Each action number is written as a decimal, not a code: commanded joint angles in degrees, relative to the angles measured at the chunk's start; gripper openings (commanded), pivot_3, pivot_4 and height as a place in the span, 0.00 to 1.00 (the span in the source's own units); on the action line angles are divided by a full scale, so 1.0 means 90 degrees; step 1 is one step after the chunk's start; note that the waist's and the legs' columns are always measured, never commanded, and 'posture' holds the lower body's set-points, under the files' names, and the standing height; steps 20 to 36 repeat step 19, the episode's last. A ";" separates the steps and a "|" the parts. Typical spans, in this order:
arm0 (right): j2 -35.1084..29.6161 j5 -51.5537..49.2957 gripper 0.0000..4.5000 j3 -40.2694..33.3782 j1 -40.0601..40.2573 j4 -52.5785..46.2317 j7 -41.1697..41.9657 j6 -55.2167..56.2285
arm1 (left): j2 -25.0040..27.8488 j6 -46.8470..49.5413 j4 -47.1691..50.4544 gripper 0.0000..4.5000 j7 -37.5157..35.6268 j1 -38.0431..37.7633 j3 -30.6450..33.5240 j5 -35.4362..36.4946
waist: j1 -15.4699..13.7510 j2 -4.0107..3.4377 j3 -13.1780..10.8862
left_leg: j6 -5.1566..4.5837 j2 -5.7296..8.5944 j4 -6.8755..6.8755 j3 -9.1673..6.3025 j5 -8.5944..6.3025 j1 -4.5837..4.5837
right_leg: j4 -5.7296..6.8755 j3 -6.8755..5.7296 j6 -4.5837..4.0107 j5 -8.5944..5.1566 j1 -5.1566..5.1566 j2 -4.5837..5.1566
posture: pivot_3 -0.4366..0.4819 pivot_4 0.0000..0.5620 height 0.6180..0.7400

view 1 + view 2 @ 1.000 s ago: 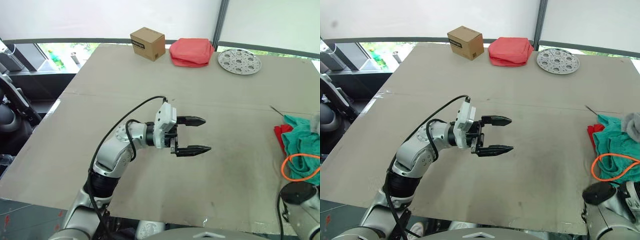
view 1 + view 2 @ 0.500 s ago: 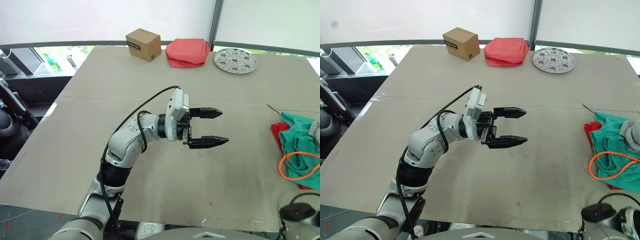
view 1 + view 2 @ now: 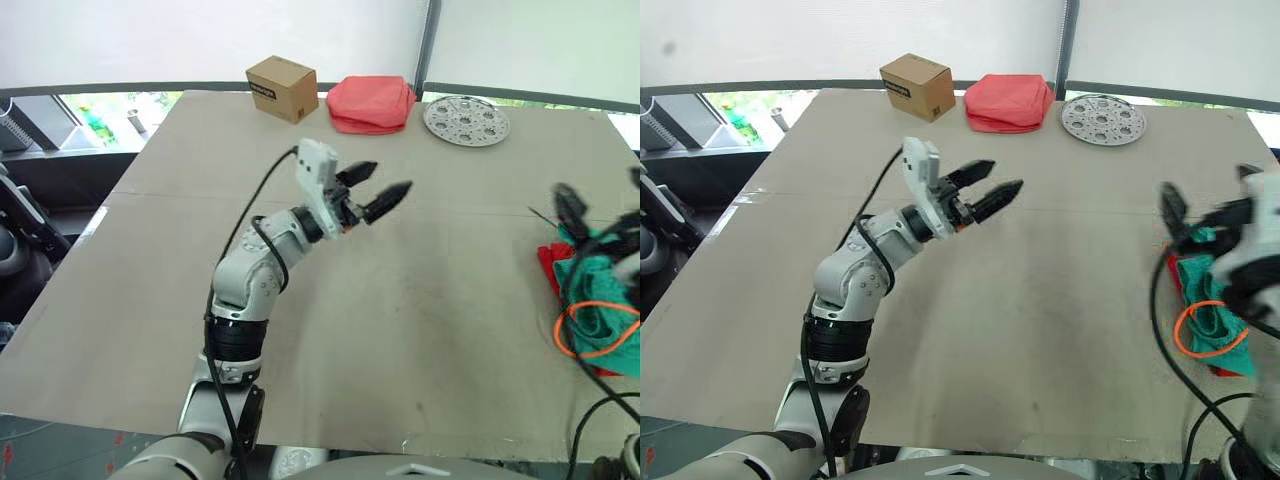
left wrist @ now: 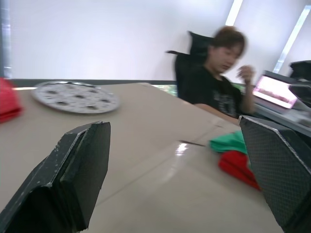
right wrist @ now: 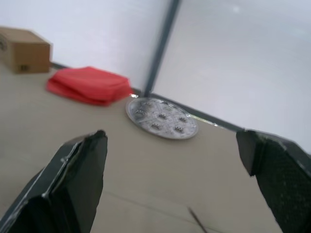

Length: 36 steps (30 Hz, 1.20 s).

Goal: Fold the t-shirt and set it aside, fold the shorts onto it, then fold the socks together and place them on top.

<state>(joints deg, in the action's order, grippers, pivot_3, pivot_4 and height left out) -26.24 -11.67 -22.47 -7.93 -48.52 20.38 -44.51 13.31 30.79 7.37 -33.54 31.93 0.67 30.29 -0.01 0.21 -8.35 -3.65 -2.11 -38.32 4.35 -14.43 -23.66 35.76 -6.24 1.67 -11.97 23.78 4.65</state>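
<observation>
Hovering above the middle of the desk [image 3: 400, 330], the left pincer [image 3: 372, 190] points toward the far edge with its fingers spread wide and empty, while the right pincer [image 3: 1205, 215], also wide open, hangs over the crumpled pile at the desk's right edge. There the teal shorts [image 3: 600, 285] with their orange drawstring [image 3: 590, 330] lie on the red t-shirt [image 3: 552, 265]. Along the far edge stand a cardboard box [image 3: 281, 87], a folded coral-pink cloth stack [image 3: 372, 103] and a perforated metal disc [image 3: 465, 117]; a seated person [image 4: 221, 77] shows beyond the desk.
</observation>
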 commanded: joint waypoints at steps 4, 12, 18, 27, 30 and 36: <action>-0.0666 -0.0789 1.00 0.1161 0.0275 0.1184 0.1938 0.1121 | 0.1697 0.0821 0.1558 1.00 -0.1175 -0.1443 0.0459 0.0812 | 0.0050 0.0021 -0.0015 | 0.0016 -0.0008 0.0001 -0.0002 0.0009 0.0001 | 0.0000 -0.0004 0.0011 0.0008 0.0001 -0.0002 | 0.48 0.27 1.00; -0.1731 -0.2205 1.00 -0.0876 0.2443 0.0930 0.3604 0.1146 | 0.3487 0.1166 0.2719 1.00 -0.2243 -0.4178 0.2076 0.1642 | -0.0130 0.0011 -0.0030 | 0.0027 -0.0009 0.0007 -0.0015 -0.0022 -0.0008 | -0.0036 -0.0022 -0.0011 -0.0011 0.0004 0.0055 | 0.48 0.27 1.00; -0.1817 -0.2405 1.00 -0.1934 0.3769 0.0716 0.3959 0.1312 | 0.3820 0.0849 0.2592 1.00 -0.2693 -0.5282 0.2679 0.1446 | -0.0125 -0.0012 -0.0042 | 0.0043 -0.0011 0.0007 -0.0020 -0.0031 -0.0001 | -0.0040 -0.0024 -0.0011 -0.0011 0.0002 0.0070 | 0.48 0.27 1.00; -0.1797 -0.2380 1.00 -0.1987 0.3851 0.0736 0.3937 0.1362 | 0.3869 0.0723 0.2536 1.00 -0.2780 -0.5371 0.2660 0.1316 | -0.0125 -0.0012 -0.0042 | 0.0043 -0.0011 0.0007 -0.0020 -0.0031 -0.0001 | -0.0041 -0.0024 -0.0010 -0.0011 0.0003 0.0074 | 0.48 0.27 1.00; -0.1797 -0.2380 1.00 -0.1987 0.3851 0.0736 0.3937 0.1362 | 0.3869 0.0723 0.2536 1.00 -0.2780 -0.5371 0.2660 0.1316 | -0.0125 -0.0012 -0.0042 | 0.0043 -0.0011 0.0007 -0.0020 -0.0031 -0.0001 | -0.0041 -0.0024 -0.0010 -0.0011 0.0003 0.0074 | 0.48 0.27 1.00; -0.1797 -0.2380 1.00 -0.1987 0.3851 0.0736 0.3937 0.1362 | 0.3869 0.0723 0.2536 1.00 -0.2780 -0.5371 0.2660 0.1316 | -0.0125 -0.0012 -0.0042 | 0.0043 -0.0011 0.0007 -0.0020 -0.0031 -0.0001 | -0.0041 -0.0024 -0.0010 -0.0011 0.0003 0.0074 | 0.48 0.27 1.00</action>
